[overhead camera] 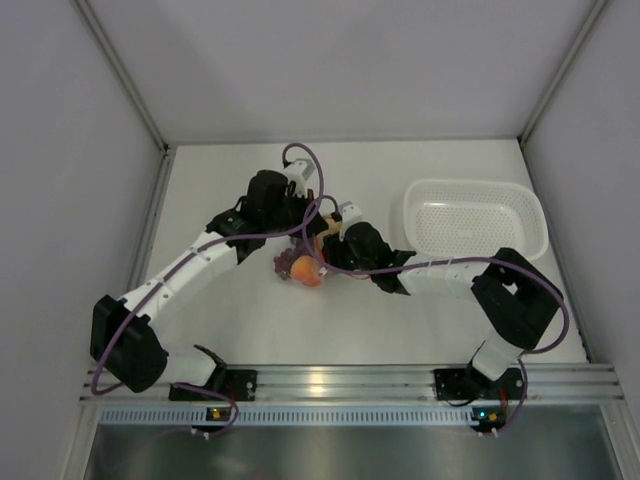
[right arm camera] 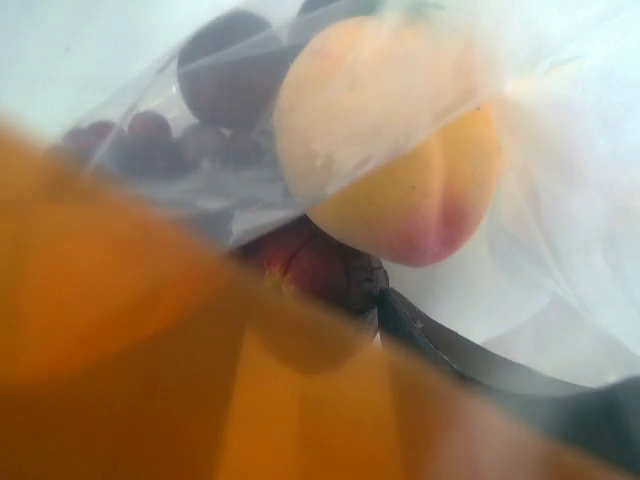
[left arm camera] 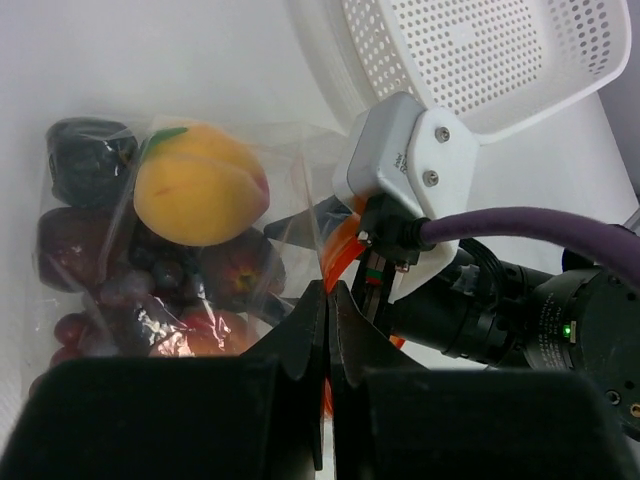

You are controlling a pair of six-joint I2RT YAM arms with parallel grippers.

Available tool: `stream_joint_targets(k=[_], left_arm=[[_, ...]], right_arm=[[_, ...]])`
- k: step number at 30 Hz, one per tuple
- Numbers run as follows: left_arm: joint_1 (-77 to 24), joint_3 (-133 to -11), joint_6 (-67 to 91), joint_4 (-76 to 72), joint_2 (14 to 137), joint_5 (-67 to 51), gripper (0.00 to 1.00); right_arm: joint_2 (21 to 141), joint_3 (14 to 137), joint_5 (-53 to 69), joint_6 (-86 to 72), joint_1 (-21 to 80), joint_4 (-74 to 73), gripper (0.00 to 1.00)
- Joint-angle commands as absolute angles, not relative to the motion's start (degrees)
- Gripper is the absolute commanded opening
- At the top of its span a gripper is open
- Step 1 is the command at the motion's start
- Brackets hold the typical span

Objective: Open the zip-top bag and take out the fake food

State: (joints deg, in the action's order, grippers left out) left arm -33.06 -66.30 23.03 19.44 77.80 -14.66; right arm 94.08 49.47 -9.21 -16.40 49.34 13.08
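Bag (left arm camera: 292,158) lies on the table (overhead camera: 250,320) between both arms, thin, crinkly, slippery film, light with toy fruit (left arm camera: 200,185) inside, best held at the stiffer orange zip strip (left arm camera: 338,250), where left gripper (left arm camera: 328,340) is pinched closed on it; right gripper (overhead camera: 330,248) grip unclear.

Clear crinkly plastic zip-top bag (left arm camera: 300,165) edged by a red-orange zip strip (left arm camera: 338,250), yellow-orange toy peach (left arm camera: 200,183) blushing pink with a green leaf, dark purple toy grapes (left arm camera: 158,272), white perforated plastic basket (left arm camera: 480,50), purple cable (left arm camera: 530,230).

From above, the left arm (overhead camera: 268,198) and right arm (overhead camera: 366,246) cover most of the zip-top bag (overhead camera: 292,263). An orange blur (right arm camera: 120,330), perhaps its zip strip (left arm camera: 338,250), hides part of the jaws in the right wrist view.
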Motion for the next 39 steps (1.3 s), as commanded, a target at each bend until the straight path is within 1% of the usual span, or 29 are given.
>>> stream_joint_targets(k=[1, 5, 11, 18, 20, 21, 22, 24, 29, 30, 32, 33, 39], left_arm=[[-33.1, -65.4, 24.0, 15.8, 77.3, -13.3, 0.0], [-33.1, -64.9, 24.0, 15.8, 77.4, -13.1, 0.0], [-33.1, -64.3, 24.3, 15.8, 78.6, -13.5, 0.0], [-33.1, -63.8, 24.3, 15.8, 79.4, -13.4, 0.0], [-33.1, -63.5, 24.2, 15.8, 79.4, -13.3, 0.0], [-33.1, -63.4, 24.1, 15.8, 79.4, -12.9, 0.0], [-33.1, -63.3, 24.0, 15.8, 79.4, -12.7, 0.0], [-33.1, -63.1, 24.0, 15.8, 79.3, -11.9, 0.0], [-33.1, -62.8, 23.7, 15.7, 79.4, -11.0, 0.0], [-33.1, -62.8, 23.7, 15.8, 79.5, -11.0, 0.0], [-33.1, -62.8, 23.8, 15.8, 79.7, -11.0, 0.0], [-33.1, -62.8, 23.8, 15.8, 79.9, -11.0, 0.0], [-33.1, -62.9, 23.7, 15.8, 80.1, -10.7, 0.0]], right_arm=[[95.5, 48.8, -10.5, -19.8, 49.2, 16.9, 0.57], [96.5, 48.4, -7.0, -20.4, 49.2, 17.9, 0.61], [99.6, 49.3, -6.2, -20.4, 49.1, 18.5, 0.65], [101.7, 50.8, -6.4, -20.2, 49.1, 18.1, 0.65], [101.8, 50.6, -6.2, -20.0, 49.0, 19.1, 0.61], [101.6, 50.5, -6.2, -20.1, 49.1, 19.3, 0.49], [101.4, 50.0, -6.0, -20.2, 49.1, 19.8, 0.42], [100.4, 49.5, -5.7, -20.2, 49.1, 20.6, 0.31], [96.6, 47.6, -5.7, -19.7, 49.1, 21.1, 0.18], [96.0, 47.5, -5.7, -19.7, 49.2, 21.1, 0.11], [94.8, 47.0, -5.4, -19.4, 49.1, 21.3, 0.05], [94.6, 46.9, -5.4, -19.4, 49.1, 21.2, 0.01], [92.5, 46.6, -5.7, -19.0, 49.1, 20.6, 0.0]])
